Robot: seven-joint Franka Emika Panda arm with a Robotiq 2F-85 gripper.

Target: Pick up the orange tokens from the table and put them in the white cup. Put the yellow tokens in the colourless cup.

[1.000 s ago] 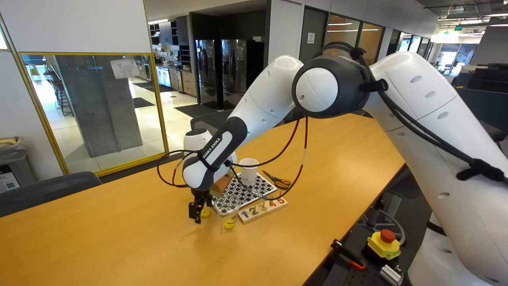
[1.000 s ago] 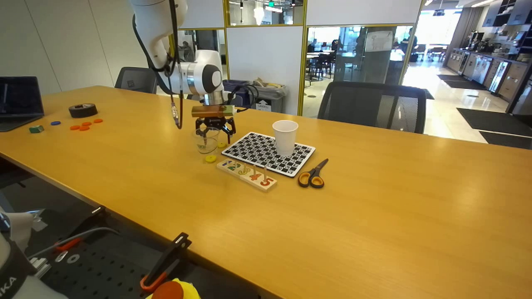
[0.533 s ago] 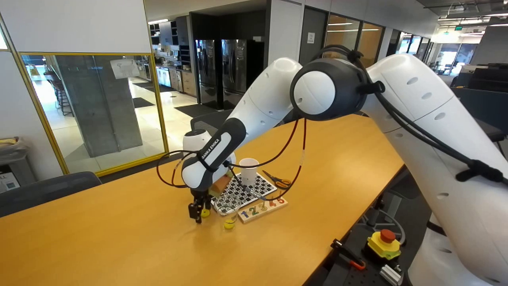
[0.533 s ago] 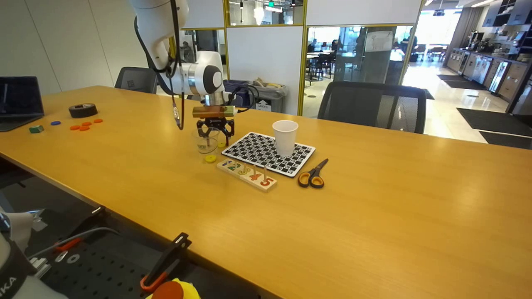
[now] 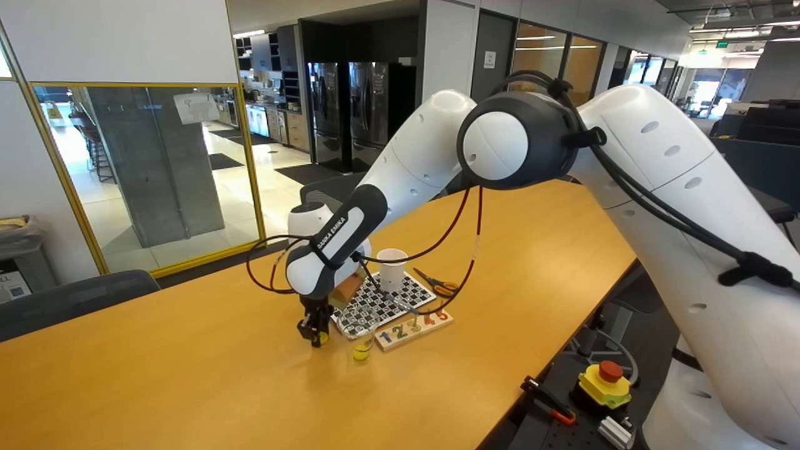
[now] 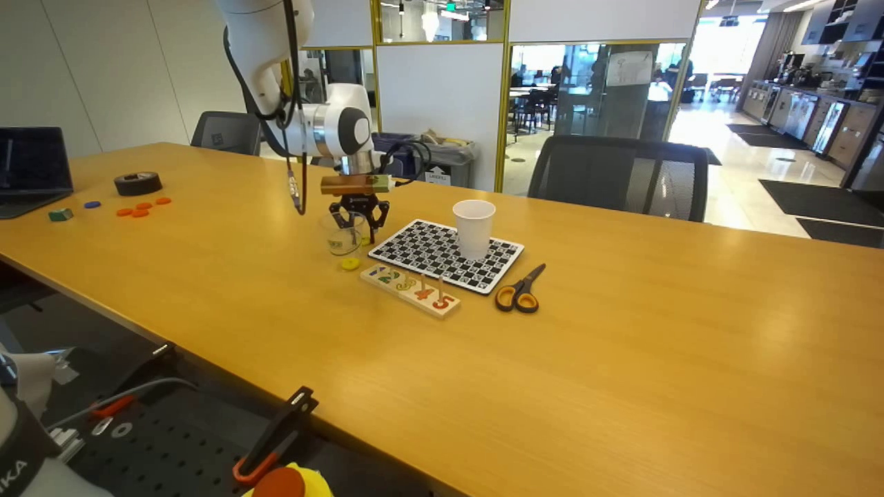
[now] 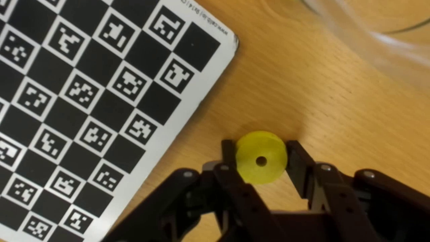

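Since half a second ago, my gripper [image 7: 261, 155] has drawn its two dark fingers inward, and they now pinch a yellow token [image 7: 248, 149] from both sides. Looking down through the wrist view, I see the token's round face, pierced by a small hole at its middle, with one finger against its left edge and the other against its right. Whether it touches the table [image 7: 268, 90] beneath, I cannot tell. The corner of a black-and-white checkerboard [image 7: 90, 107] lies near the fingers, to their upper left in that view; the colourless cup [image 7: 389, 50] stands near them toward the upper right. In both exterior views a second yellow token [image 5: 360, 353] shows through that cup's clear wall, at its base. The white cup [image 6: 474, 231] stands upright on the checkerboard, apart from my gripper. Close by the checkerboard lie a wooden number board [image 6: 412, 293] and scissors [image 6: 523, 284] with black-and-orange handles. In an exterior view, four orange tokens [image 6: 140, 213] lie on the table well apart from the gripper, grouped near a blue disc [image 6: 92, 205], a green block [image 6: 61, 215] and a black roll of tape [image 6: 138, 186].
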